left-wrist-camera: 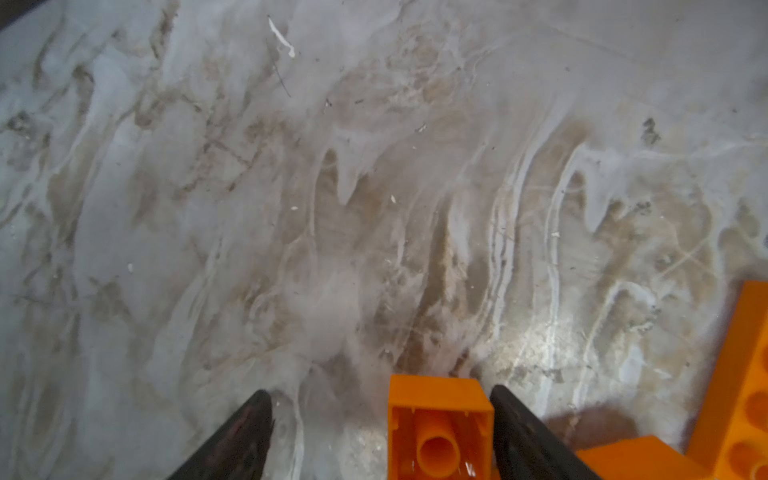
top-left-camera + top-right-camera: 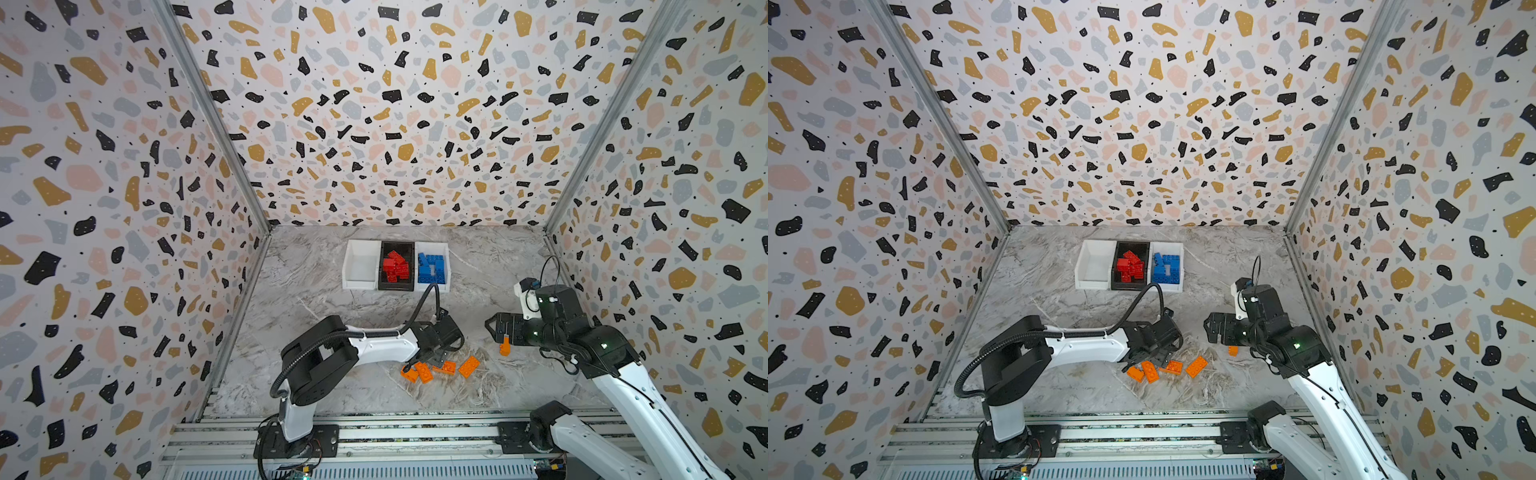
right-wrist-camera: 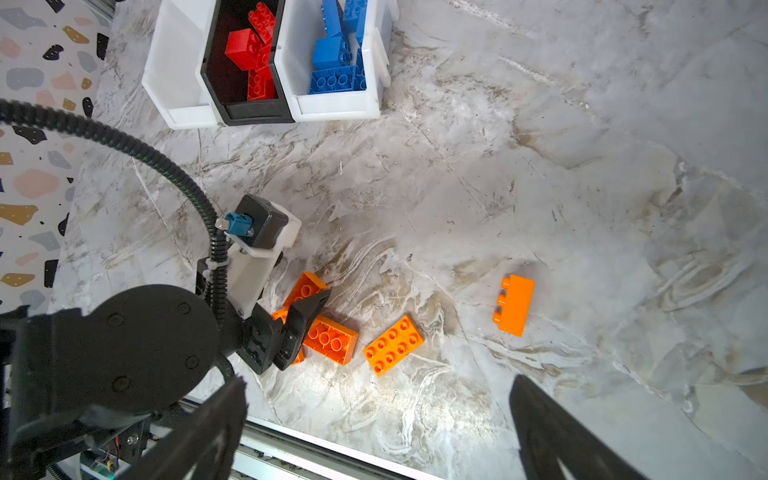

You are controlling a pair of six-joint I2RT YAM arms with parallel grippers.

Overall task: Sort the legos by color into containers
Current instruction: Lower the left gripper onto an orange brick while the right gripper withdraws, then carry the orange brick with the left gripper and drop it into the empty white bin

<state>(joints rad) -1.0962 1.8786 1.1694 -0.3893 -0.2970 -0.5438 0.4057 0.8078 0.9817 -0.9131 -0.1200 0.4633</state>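
Note:
Several orange legos (image 2: pixel 445 367) lie on the marble table (image 2: pixel 316 299) near the front. My left gripper (image 2: pixel 426 360) is down among them. In the left wrist view its jaws straddle a small orange brick (image 1: pixel 440 424) lying with its hollow underside showing. One finger (image 1: pixel 523 432) touches the brick and a gap remains at the other. My right gripper (image 2: pixel 492 328) hovers open and empty to the right, above a lone orange brick (image 2: pixel 504 346). At the back stand an empty white bin (image 2: pixel 359 284), a black bin (image 2: pixel 396 286) holding red legos (image 2: pixel 395 266), and a white bin (image 2: pixel 447 257) holding blue legos (image 2: pixel 433 268).
Patterned walls close in the table on three sides. An aluminium rail (image 2: pixel 395 432) with both arm bases runs along the front edge. The left arm's black cable (image 2: pixel 424 299) arches up just in front of the bins.

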